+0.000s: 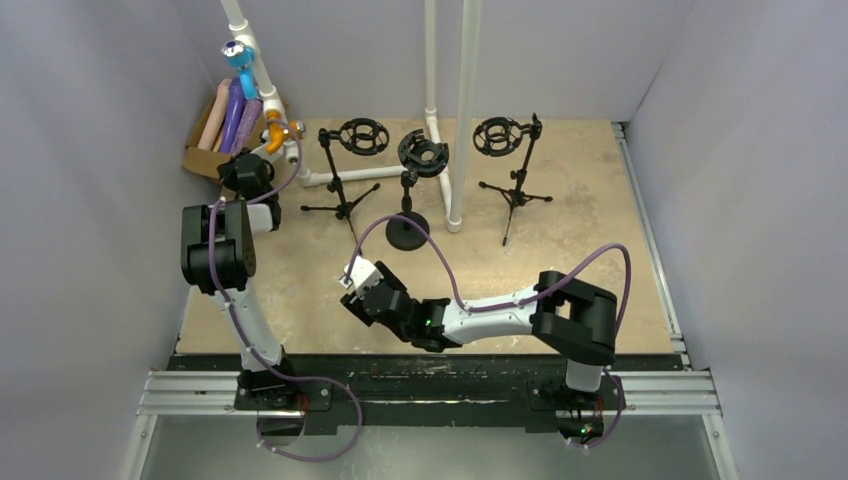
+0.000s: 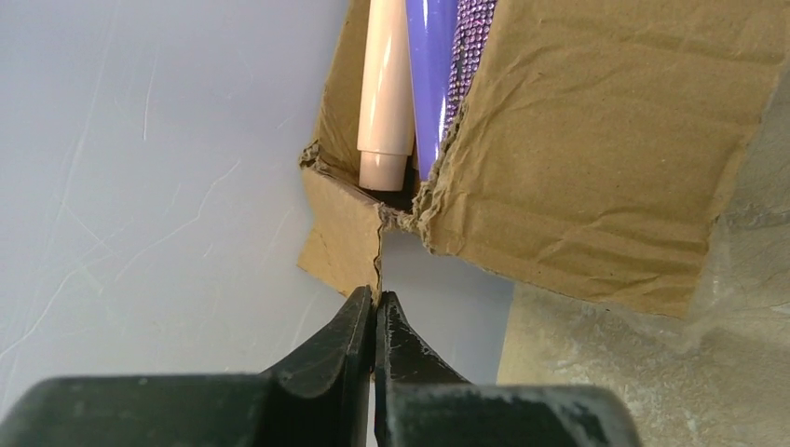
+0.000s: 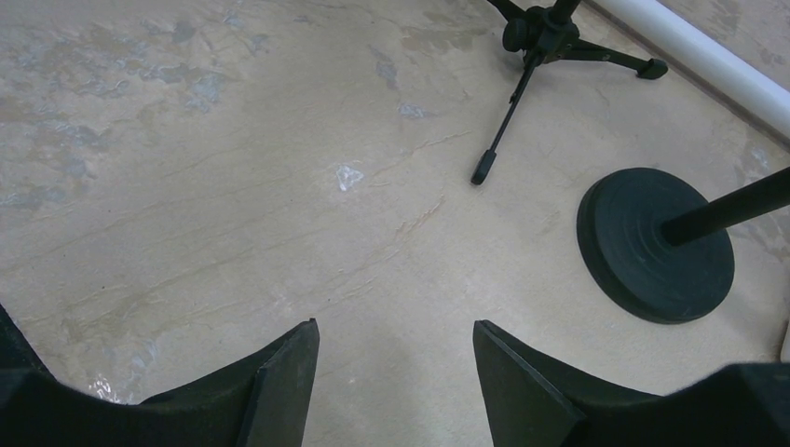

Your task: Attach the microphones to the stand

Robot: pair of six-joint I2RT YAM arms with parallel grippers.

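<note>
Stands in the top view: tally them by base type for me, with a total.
Tripod-base stands: 2 (left, right)
Round-base stand: 1
Total: 3

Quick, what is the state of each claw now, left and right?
Left claw: closed, holding the edge of the box's flap.
Right claw: open, holding nothing.

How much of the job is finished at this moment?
Done: nothing, all three stands are empty. In hand: no microphone; the left tool is shut on the box's flap, the right tool open over the table. Left: every microphone, all in the box.
</note>
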